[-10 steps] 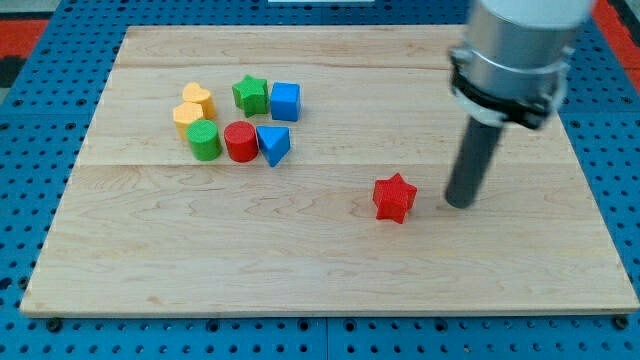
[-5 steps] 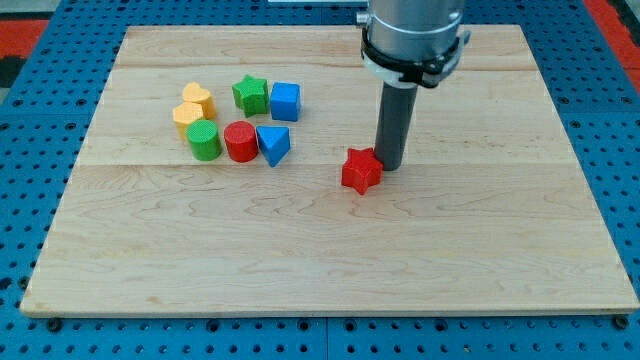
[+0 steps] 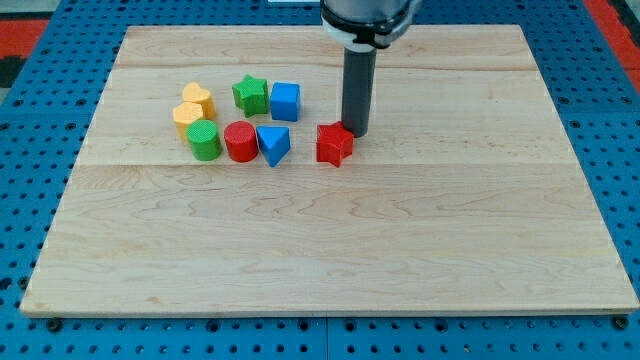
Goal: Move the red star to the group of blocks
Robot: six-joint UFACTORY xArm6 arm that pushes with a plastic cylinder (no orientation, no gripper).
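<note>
The red star (image 3: 334, 145) lies on the wooden board (image 3: 320, 260), a short gap to the right of the group. My tip (image 3: 356, 133) touches the star's upper right side. The group holds a blue triangle (image 3: 273, 145), a red cylinder (image 3: 240, 142), a green cylinder (image 3: 204, 140), a blue cube (image 3: 285, 101), a green star (image 3: 250, 95) and two yellow blocks, one a heart (image 3: 198, 99) and one below it (image 3: 186, 116).
The board rests on a blue pegboard (image 3: 30, 180). The arm's grey body (image 3: 362, 18) hangs over the board's top middle.
My tip has swept left and up from the board's right side, pushing the red star left and upward toward the blue triangle. The group has not moved.
</note>
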